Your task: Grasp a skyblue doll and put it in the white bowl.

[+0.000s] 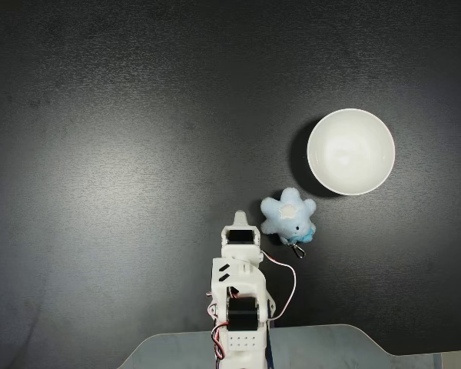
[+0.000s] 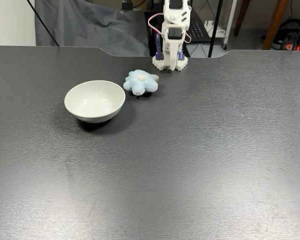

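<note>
The doll (image 1: 289, 216) is seen lying on the dark table (image 1: 123, 154), just beside the folded arm (image 1: 240, 292) and not yet grasped. In a fixed view from above it is placed to the right of the gripper (image 1: 239, 221) and about level with the tip; the bowl (image 1: 351, 151) is set farther along the same diagonal, up and to the right, near the doll but not touching it. In a fixed view from across the table the order is mirrored: the doll (image 2: 140, 82) is found to the left of the arm's base (image 2: 170, 61), with the bowl (image 2: 95, 101) left of that and nearer the camera. No clear long axis is shown by the doll, its lobes being spread roughly evenly, with the clasp (image 1: 297, 247) pointing toward the arm's side. The fingers are together, with nothing between them. The coming reach is judged to call for a swing toward the doll's side, then an extension onward to the bowl
</note>
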Robot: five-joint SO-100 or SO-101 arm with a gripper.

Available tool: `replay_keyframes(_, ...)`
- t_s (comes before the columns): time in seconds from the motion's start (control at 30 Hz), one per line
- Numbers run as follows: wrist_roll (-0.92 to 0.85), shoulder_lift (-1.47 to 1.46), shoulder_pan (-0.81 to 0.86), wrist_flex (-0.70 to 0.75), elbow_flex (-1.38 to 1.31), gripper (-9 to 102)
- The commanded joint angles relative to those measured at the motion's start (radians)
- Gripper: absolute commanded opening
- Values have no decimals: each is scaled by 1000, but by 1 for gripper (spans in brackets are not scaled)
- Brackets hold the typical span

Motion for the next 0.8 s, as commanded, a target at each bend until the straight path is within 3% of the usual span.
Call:
replay_keyframes(0.0,2,-112,15,12,-227,-1)
replay_keyframes(0.57,-9,-456,58,25,-882,-1)
replay_keyframes(0.77,-18,-635,80,249,-1172,-1)
